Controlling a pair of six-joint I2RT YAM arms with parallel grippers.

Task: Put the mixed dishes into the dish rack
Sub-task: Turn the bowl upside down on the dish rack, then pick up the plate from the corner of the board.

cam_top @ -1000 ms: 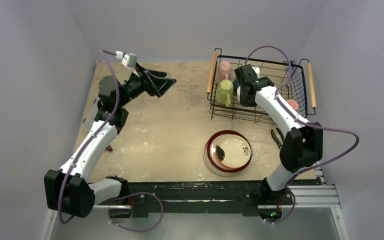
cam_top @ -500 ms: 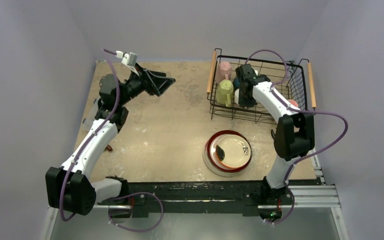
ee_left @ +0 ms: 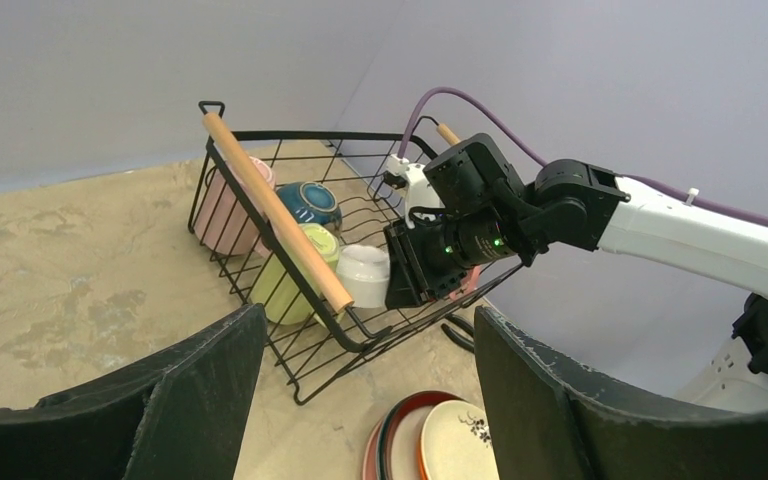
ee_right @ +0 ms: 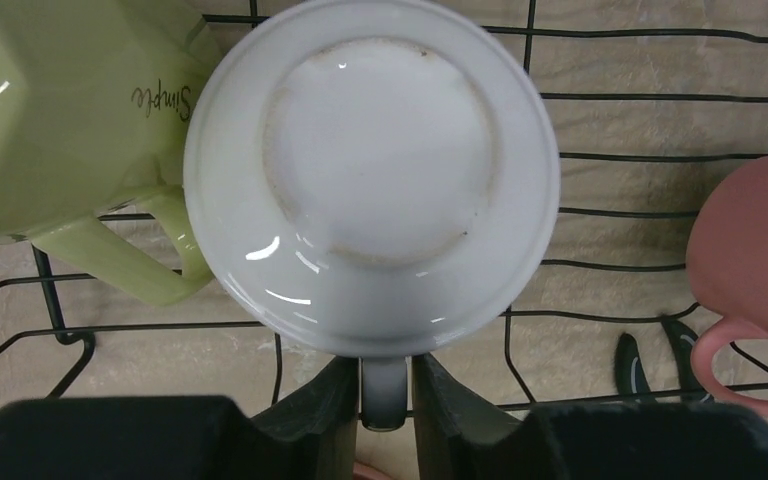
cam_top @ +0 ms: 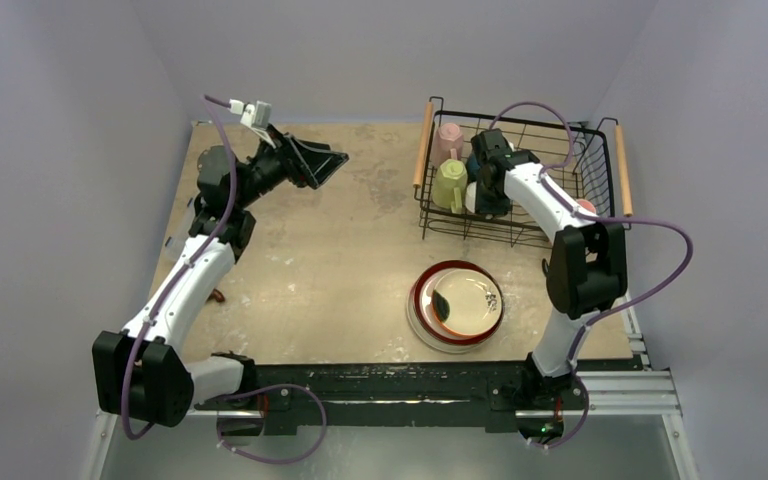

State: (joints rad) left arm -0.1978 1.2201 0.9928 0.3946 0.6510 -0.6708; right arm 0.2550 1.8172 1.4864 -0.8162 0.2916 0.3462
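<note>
My right gripper [ee_right: 385, 385] is shut on the handle of the white mug [ee_right: 372, 170], which is upside down inside the dish rack [cam_top: 422, 148]. It shows in the top view [cam_top: 487, 195] too. The yellow-green mug [ee_right: 50, 110] is right beside the white one, and the salmon mug [ee_right: 750, 240] lies to its right. The pale pink mug [ee_left: 228, 205] and teal bowl [ee_left: 305, 203] sit at the rack's far end. The stacked plates [cam_top: 457, 305] lie on the table in front of the rack. My left gripper [cam_top: 332, 165] is open and empty, raised at far left.
Black pliers [cam_top: 555, 275] lie on the table just outside the rack's near right corner. The rack's wooden handles [ee_left: 275, 210] stand above its wire rim. Walls close in on the left, far and right sides.
My right arm has folded in, moving the gripper and white mug slightly left in the rack, beside the yellow-green mug. My left gripper has barely moved.
</note>
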